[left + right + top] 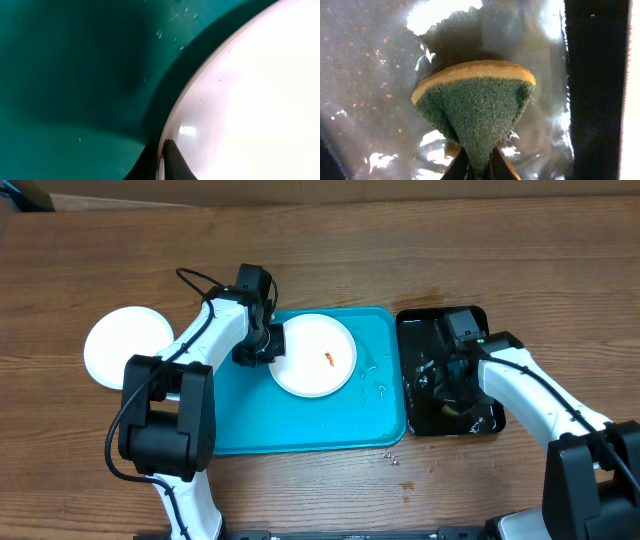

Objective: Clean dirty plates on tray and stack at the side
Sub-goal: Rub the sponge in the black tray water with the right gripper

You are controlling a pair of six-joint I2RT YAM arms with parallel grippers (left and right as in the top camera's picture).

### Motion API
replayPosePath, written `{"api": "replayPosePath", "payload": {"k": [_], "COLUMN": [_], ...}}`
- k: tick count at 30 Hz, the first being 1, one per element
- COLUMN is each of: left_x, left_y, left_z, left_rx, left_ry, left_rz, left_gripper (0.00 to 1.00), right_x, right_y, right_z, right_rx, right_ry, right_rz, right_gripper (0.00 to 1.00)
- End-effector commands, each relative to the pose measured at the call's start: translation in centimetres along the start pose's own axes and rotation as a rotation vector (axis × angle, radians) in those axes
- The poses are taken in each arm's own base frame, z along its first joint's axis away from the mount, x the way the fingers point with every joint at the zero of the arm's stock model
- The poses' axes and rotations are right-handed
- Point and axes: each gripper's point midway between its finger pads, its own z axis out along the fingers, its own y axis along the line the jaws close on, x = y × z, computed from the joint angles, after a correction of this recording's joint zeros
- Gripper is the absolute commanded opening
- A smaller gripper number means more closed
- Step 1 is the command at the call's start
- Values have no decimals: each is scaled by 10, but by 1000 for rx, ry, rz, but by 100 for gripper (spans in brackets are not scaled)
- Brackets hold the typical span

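Observation:
A white plate (pixel 313 356) with a small orange-brown smear lies on the turquoise tray (pixel 250 420). My left gripper (pixel 262 348) is shut on this plate's left rim. The left wrist view shows the two black fingertips (pixel 172 159) pinching the plate (pixel 250 100) at its edge, above the tray floor (pixel 75 75). My right gripper (pixel 447 385) hangs over the black tray. It is shut on a sponge (pixel 475 105) with a green scouring face and a yellow back, squeezed between the jaws (pixel 479 167).
Left of the turquoise tray, a second white plate (pixel 125 345) sits on the wooden table. The narrower black tray (pixel 420 330) stands against the turquoise tray's right side, and its floor (pixel 365 75) is wet. Water drops (pixel 395 462) lie on the table near the front.

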Motion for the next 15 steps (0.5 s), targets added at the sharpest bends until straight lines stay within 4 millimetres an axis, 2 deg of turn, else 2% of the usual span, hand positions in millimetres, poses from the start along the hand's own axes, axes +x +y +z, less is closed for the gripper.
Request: {"api": "replayPosePath", "payload": {"k": [1, 6, 11, 15], "left_x": [21, 33, 37, 38], "left_y": [10, 13, -2, -12], "left_z": [13, 12, 8, -6], "left_rx": [-64, -161, -203, -248], "left_ry": [76, 91, 60, 4], "left_rz": [-54, -96, -68, -51], "left_gripper": [4, 4, 4, 4], "right_x": [-19, -14, -9, -4], "right_y": [1, -6, 0, -2], "right_z": [-27, -43, -41, -40], "right_rx": [-22, -19, -56, -48], "right_ry": [-78, -94, -71, -57], "right_rz": [12, 16, 12, 10], "right_gripper": [4, 4, 4, 4]}}
